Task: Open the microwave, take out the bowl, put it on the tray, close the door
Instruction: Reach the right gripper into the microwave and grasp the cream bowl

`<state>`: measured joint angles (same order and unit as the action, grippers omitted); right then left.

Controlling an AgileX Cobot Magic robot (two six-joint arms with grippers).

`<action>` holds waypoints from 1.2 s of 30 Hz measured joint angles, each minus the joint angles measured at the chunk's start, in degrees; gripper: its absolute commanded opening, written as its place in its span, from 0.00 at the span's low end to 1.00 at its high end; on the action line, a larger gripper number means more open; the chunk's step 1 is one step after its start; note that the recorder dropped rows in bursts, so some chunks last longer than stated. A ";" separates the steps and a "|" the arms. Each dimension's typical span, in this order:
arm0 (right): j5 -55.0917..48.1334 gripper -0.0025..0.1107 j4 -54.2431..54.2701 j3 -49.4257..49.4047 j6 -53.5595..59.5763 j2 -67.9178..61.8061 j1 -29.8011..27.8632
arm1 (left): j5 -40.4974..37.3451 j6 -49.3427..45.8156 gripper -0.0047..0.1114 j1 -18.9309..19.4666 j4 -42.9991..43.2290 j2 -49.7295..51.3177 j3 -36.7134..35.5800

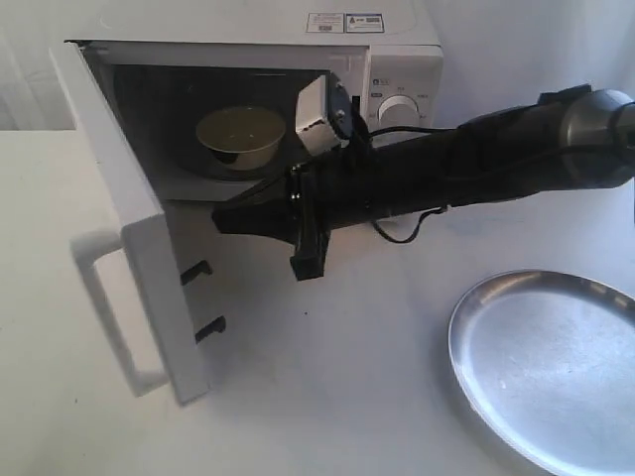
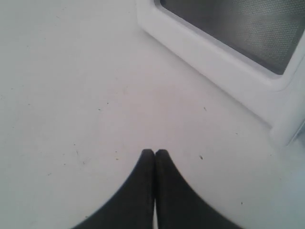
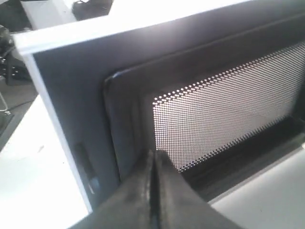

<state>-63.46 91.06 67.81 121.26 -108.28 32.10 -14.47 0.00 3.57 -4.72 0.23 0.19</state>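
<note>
The door [image 1: 129,238] of the microwave [image 1: 397,59] stands wide open, swung out toward eight o'clock. The bowl [image 1: 241,136] sits inside the cavity, untouched. The right gripper [image 1: 222,220], fingers pressed together on nothing, points close at the door's black inner face, at the bowl's six o'clock, likely to nudge the door wider. The tray [image 1: 556,387] waits at the microwave's four o'clock. The left gripper [image 2: 155,153], likewise pinched together and empty, hangs over the table [image 1: 347,397] outside the door, out of the way.

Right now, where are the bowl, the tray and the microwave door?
bowl [image 1: 241,132]: exterior view, its pale inside.
tray [image 1: 556,362]: exterior view, its bare middle.
door [image 3: 224,114]: right wrist view, its mesh window.
</note>
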 measured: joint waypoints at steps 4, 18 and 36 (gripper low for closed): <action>6.24 0.02 0.27 2.46 0.00 -0.09 1.90 | 0.00 0.00 0.04 0.00 0.00 0.00 0.00; 34.48 0.50 -0.70 16.19 0.00 -8.86 4.94 | 0.00 0.00 0.04 0.00 0.00 0.00 0.00; 48.38 0.54 -8.44 38.56 0.00 -27.33 7.29 | 0.00 0.00 0.04 0.00 0.00 0.00 0.00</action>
<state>-15.07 82.62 106.37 121.26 -135.62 39.39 -14.47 0.00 3.57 -4.72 0.23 0.19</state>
